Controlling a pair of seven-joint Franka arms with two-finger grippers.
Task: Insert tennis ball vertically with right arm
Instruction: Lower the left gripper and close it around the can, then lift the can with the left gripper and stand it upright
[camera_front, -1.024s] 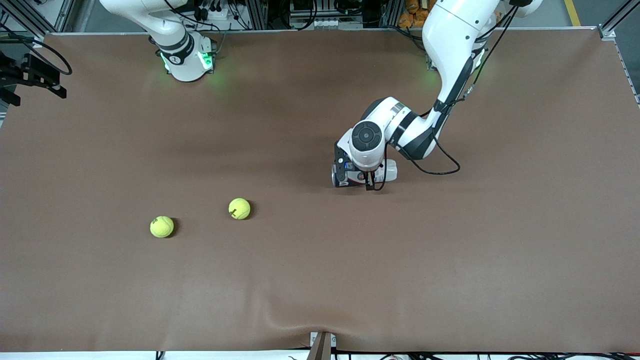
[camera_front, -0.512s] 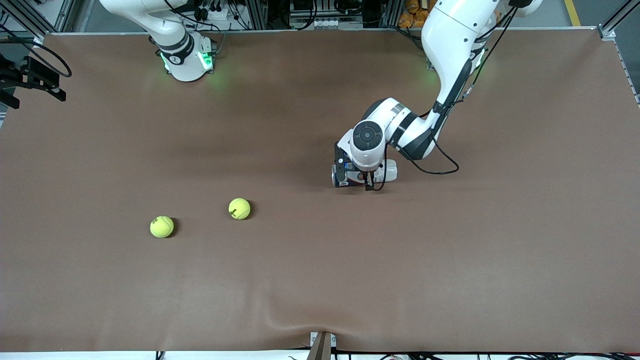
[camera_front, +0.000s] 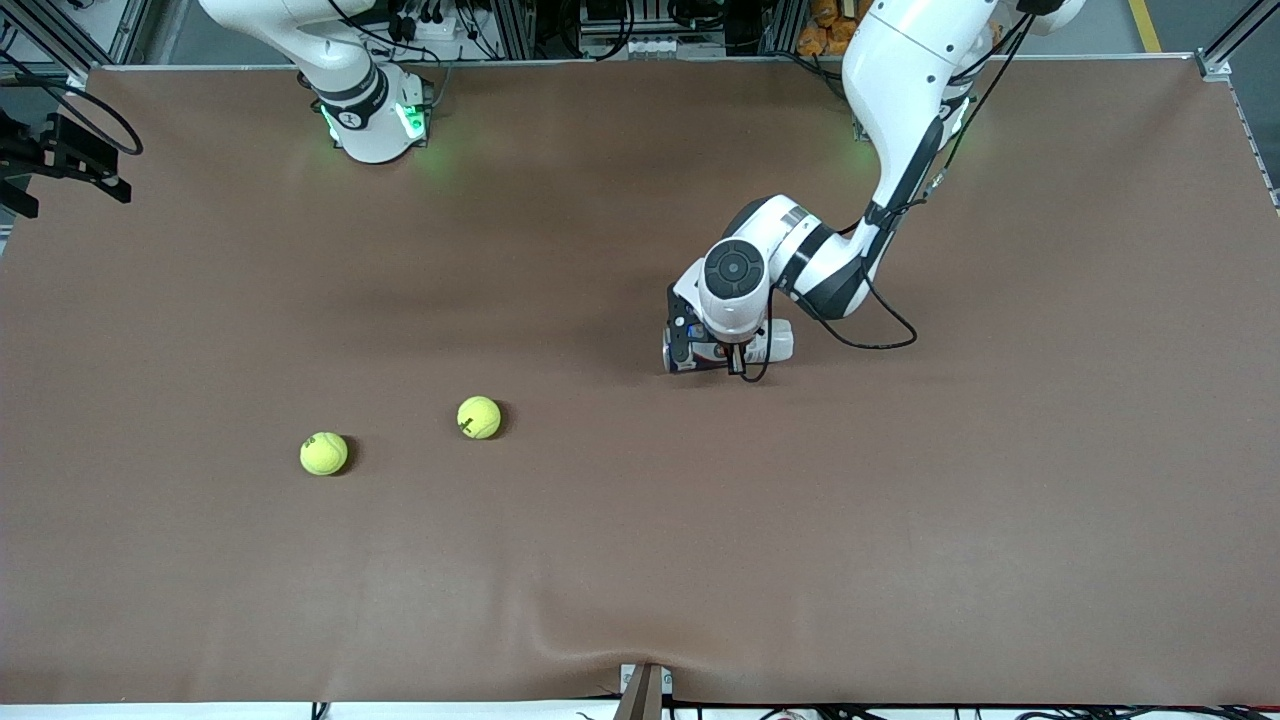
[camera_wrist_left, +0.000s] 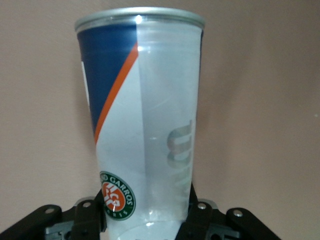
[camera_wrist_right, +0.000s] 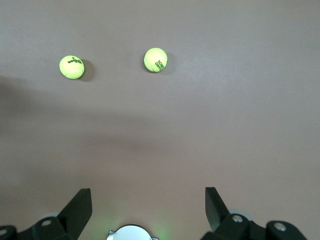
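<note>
Left pincer (camera_wrist_left: 145, 220) down at mid-tabletop, clamped on the base end of a clear tennis ball can (camera_wrist_left: 142, 120). Black fingers (camera_wrist_left: 90, 216) pressed against both sides of the can, just by the round green-and-orange emblem. Can lying on its side on the brown tabletop (camera_front: 900, 500), metal-rimmed mouth pointing away from the pincer, blue and orange label running along one flank. In the front view, only the can's ends (camera_front: 780, 342) peeking out from under the left wrist.

Right pincer (camera_wrist_right: 147, 210) spread wide, holding nothing, touching nothing, hanging high over the right arm's end of the tabletop. Right arm waiting.

Two tennis balls resting on the tabletop, apart from each other and well apart from the can. One tennis ball (camera_front: 479, 417) nearer to the can; the other tennis ball (camera_front: 324, 453) closer to the right arm's end and slightly nearer to the front camera. Both seen from the right wrist too, first ball (camera_wrist_right: 155, 59) and second ball (camera_wrist_right: 72, 67), black lettering on each.
</note>
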